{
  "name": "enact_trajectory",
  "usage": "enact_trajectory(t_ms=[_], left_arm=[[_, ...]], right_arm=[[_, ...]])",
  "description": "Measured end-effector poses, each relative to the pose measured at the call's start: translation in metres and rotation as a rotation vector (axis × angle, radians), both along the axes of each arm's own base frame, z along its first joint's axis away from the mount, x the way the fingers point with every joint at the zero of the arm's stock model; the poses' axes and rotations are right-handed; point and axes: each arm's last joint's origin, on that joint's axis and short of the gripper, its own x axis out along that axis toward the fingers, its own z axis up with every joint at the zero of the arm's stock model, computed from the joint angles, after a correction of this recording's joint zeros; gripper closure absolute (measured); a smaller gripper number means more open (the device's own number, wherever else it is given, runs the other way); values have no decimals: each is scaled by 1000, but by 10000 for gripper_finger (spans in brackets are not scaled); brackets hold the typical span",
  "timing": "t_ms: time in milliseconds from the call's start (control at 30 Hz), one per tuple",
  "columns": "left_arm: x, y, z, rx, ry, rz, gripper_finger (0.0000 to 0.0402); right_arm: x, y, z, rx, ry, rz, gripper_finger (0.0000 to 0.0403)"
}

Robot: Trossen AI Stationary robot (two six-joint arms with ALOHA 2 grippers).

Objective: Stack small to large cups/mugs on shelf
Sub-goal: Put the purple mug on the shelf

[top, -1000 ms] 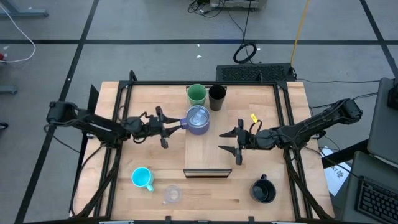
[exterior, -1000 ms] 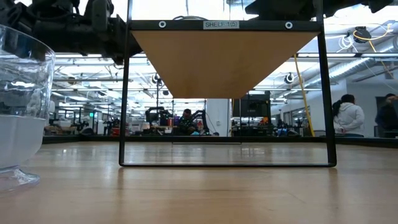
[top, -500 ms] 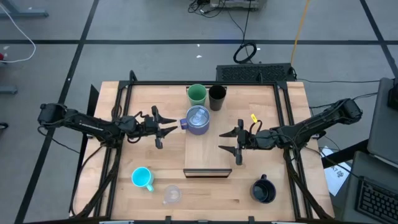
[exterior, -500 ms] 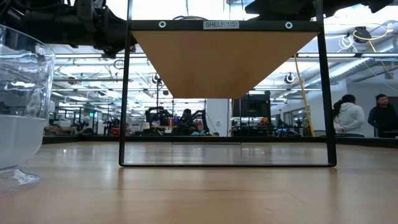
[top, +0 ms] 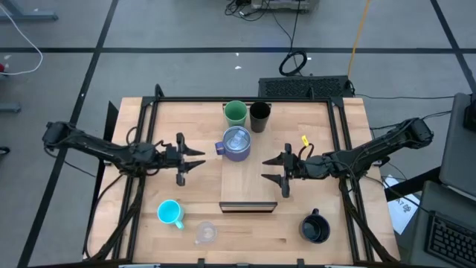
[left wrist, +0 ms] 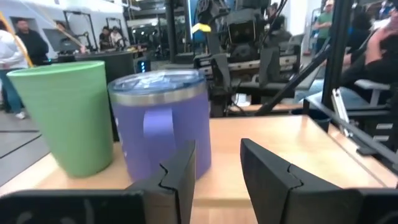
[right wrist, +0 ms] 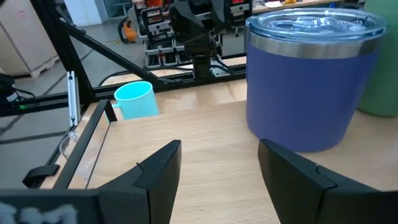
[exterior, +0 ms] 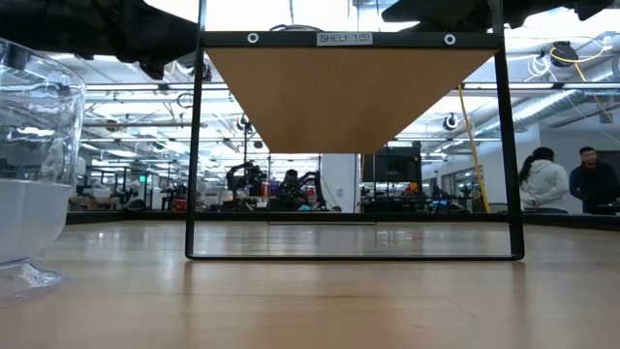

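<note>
The left gripper (top: 192,164) has withdrawn from the lavender mug (top: 237,144) over the last second and now sits clear of the shelf (top: 248,179), off its left edge. The mug stays where it was, at the far end of the shelf, next to the green cup (top: 236,113) and black tumbler (top: 259,117). This indicates a completed release: one placement done, others outstanding. The cyan mug (top: 170,213) and clear glass (top: 205,233) remain on the desk (top: 141,223) near its front left; the black mug (top: 314,228) remains front right.

Left fingers (left wrist: 180,177): partly apart, holding nothing, touching nothing.

Right gripper (top: 278,173): above the shelf's right edge, fingers (right wrist: 163,165) half apart, empty, aimed at the lavender mug.
</note>
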Motion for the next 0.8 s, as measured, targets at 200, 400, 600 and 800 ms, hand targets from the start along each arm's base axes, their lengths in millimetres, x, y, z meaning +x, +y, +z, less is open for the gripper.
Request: enact_trajectory(t_ms=[200,400,600,800], left_arm=[[-12,-6,0,-7,49,0,272],[-23,-15,1,-15,71,-69,272],[-33,-23,-1,-18,112,-86,273],[-40,-30,0,-25,167,-65,273]], right_arm=[[0,-1,0,72,-11,-47,197],[0,-1,0,138,-23,-87,197],[0,-1,0,182,-28,-98,197],[-1,0,0,165,-29,-102,197]])
